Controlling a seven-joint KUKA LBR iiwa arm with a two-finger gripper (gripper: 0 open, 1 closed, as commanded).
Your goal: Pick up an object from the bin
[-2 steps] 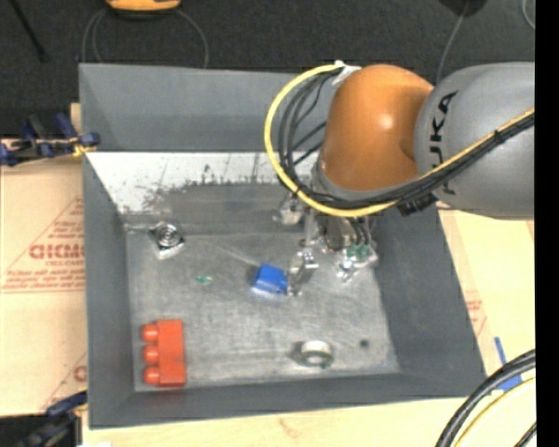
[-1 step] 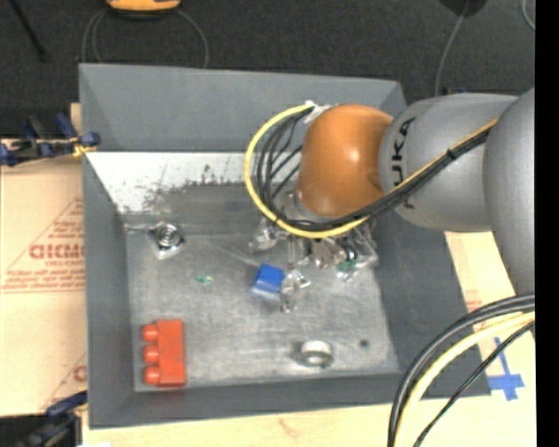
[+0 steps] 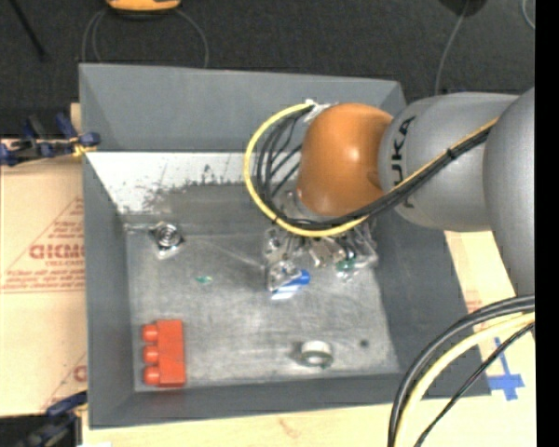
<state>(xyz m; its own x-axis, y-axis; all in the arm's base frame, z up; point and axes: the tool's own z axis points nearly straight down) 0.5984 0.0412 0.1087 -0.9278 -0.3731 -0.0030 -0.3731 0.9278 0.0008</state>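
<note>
My pincer (image 3: pixel 303 261) hung low at the middle of the bin (image 3: pixel 102 296), right by a small blue-and-white piece (image 3: pixel 289 285) — wide or narrow, I could not tell. A red block (image 3: pixel 163 353) lay in the floor's lower-left corner — well apart. My arm (image 3: pixel 447 170) read KUKA.

We see the arm's orange-capped wrist (image 3: pixel 340 161) and gripper (image 3: pixel 303 266) crowding the grey metal bin (image 3: pixel 102 277) from one to three o'clock. A red studded plastic block (image 3: pixel 163 352) blocks eight o'clock, a small shiny metal nut (image 3: pixel 168 237) ten, and a flat silver ring (image 3: pixel 315 352) five. We find open floor toward six o'clock.
</note>
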